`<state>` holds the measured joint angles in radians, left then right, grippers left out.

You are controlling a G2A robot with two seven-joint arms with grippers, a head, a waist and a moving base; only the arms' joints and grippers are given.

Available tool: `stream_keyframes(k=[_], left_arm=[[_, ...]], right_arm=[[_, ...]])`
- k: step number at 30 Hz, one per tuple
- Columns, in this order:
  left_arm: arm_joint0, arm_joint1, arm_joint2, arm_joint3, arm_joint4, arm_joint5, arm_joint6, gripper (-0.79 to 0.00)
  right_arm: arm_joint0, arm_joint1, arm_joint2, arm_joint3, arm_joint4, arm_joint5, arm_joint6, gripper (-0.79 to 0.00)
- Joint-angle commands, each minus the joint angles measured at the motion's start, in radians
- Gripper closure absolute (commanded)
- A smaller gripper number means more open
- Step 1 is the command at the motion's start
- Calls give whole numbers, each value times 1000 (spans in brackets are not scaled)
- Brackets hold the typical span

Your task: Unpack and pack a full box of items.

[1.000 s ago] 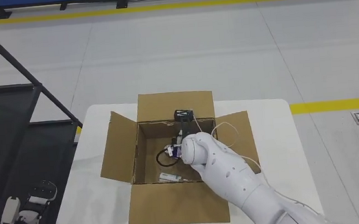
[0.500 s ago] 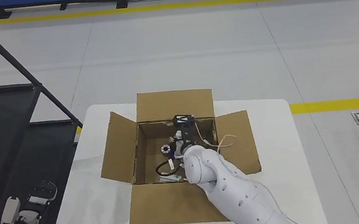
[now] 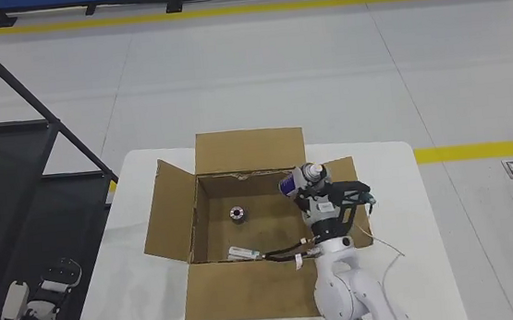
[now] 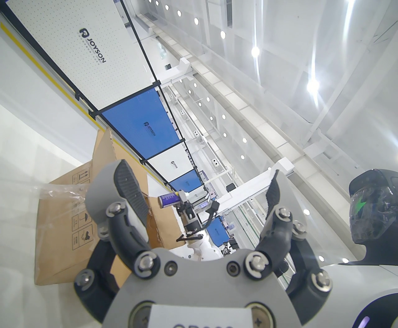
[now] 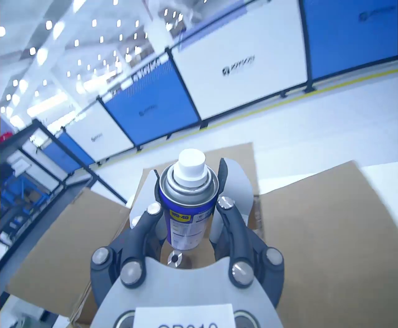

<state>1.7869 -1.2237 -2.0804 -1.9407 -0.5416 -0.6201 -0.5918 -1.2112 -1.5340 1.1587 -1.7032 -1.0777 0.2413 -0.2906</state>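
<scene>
Blue spray can [image 5: 187, 205] with a white cap sits between the right jaws, clamped on both sides, over the open cardboard box [image 3: 251, 295] on the tabletop [image 3: 121, 294]. Left jaws gape wide, empty.

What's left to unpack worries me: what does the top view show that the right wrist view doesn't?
Top view: a white oblong item inside the open brown cardboard box. Right wrist view: the right gripper, its fingers pressing both sides of the blue white-capped spray can. Both: can, gripper, box, small dark round object, white table.
</scene>
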Motion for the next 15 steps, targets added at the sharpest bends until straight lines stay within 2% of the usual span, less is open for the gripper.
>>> stream_keyframes(k=[1, 4, 9, 11, 15], left_arm=[[0, 0, 0, 0, 0, 0, 0, -785], [0, 0, 0, 0, 0, 0, 0, -785], [0, 0, 0, 0, 0, 0, 0, -785], [0, 0, 0, 0, 0, 0, 0, -785], [0, 0, 0, 0, 0, 0, 0, -785]], right_arm=[[-61, 4, 61, -32, 8, 18, -143, 0], [-121, 5, 135, -59, 47, 45, -271, 0], [-173, 7, 240, -55, 88, 106, -356, 0], [-165, 8, 277, -22, 71, 154, -342, 0], [-110, 19, 344, 76, -3, 238, -184, 0]])
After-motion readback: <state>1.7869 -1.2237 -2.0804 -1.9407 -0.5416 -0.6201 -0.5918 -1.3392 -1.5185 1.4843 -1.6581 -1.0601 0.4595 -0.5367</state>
